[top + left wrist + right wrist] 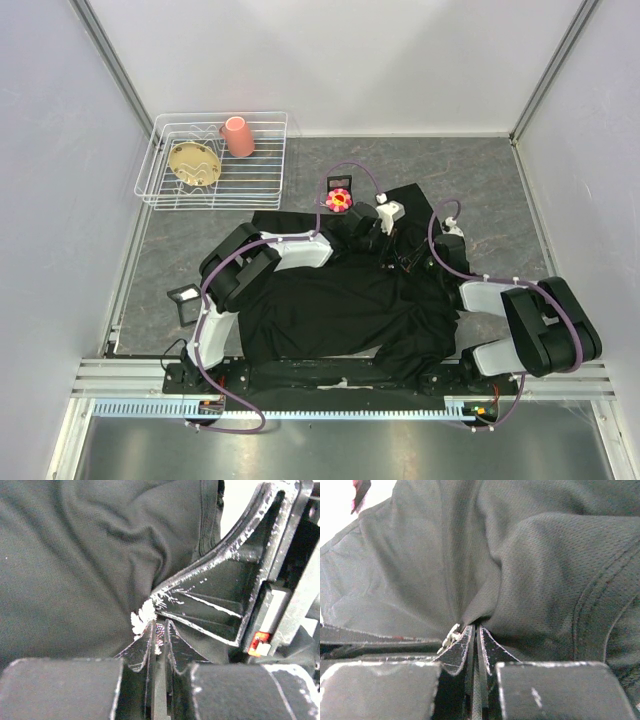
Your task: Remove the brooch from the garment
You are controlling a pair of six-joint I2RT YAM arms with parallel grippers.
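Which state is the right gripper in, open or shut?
Shut: the right wrist view shows the right gripper with jaws together, pinching a fold of the garment.

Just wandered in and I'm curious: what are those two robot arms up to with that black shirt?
They are working a brooch off the black shirt. Both grippers meet near its far end. The right gripper pinches a puckered fold of cloth; the left gripper is closed right beside it on what looks like the small silvery brooch, which lies against the cloth, not yet pulled clear.
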